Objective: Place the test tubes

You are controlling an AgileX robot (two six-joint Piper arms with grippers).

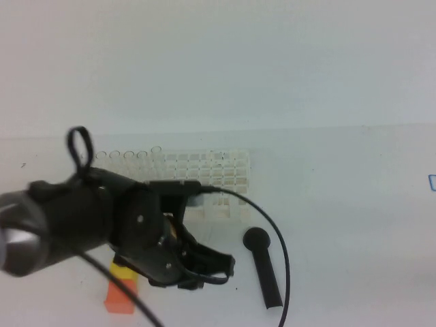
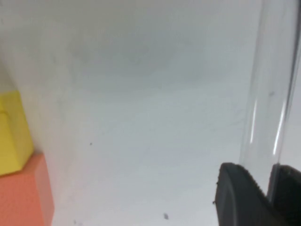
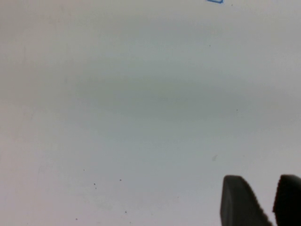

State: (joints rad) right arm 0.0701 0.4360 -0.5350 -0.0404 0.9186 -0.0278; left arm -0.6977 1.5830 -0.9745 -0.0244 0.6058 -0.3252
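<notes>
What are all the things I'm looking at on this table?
test tube rack: one, white, far middle-left of the table
test tubes: several, clear, one in the left gripper, the others in the left end of the rack
yellow block: one, near left, touching the orange block
orange block: one, near left
black tool: one, round-headed, right of the left gripper
blue mark: one, right edge
left gripper: black, shut on a test tube, before the rack
right gripper: black, over bare table

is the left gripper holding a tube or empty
Holding a tube: the left wrist view shows it, clear, between the fingers of the left gripper. Right gripper hangs over the table.
</notes>
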